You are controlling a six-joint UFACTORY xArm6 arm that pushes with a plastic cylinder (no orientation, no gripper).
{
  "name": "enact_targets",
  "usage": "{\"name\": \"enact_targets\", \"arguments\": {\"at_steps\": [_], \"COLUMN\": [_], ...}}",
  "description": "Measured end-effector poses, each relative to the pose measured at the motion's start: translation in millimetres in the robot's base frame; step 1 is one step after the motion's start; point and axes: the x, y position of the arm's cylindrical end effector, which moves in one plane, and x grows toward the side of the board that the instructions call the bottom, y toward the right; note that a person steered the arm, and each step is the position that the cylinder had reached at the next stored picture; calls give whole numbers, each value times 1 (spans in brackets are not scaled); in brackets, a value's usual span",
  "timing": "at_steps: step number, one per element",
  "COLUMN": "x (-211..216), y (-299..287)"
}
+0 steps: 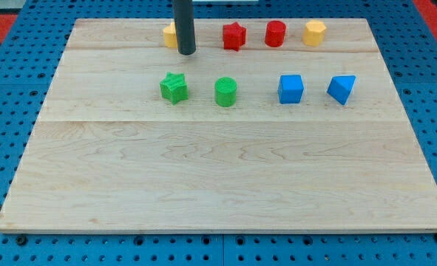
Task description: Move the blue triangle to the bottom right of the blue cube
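Observation:
The blue triangle (341,89) lies on the wooden board (218,170) at the view's right, just right of the blue cube (290,89), with a small gap between them. My tip (187,53) rests on the board near the view's top, left of centre, far to the left of both blue blocks. It stands right beside a yellow block (171,34) that the rod partly hides.
A red star (234,35), a red cylinder (275,33) and a yellow hexagonal block (314,32) line the view's top. A green star (174,88) and a green cylinder (225,91) sit left of the blue cube.

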Motion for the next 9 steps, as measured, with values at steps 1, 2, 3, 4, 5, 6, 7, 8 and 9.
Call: {"name": "enact_targets", "arguments": {"at_steps": [1,2,3,4,5,6,7,8,9], "x": [-1,5,28,33,36,58,108,132,109], "y": [0,11,71,124,180,259,303,275,271]}}
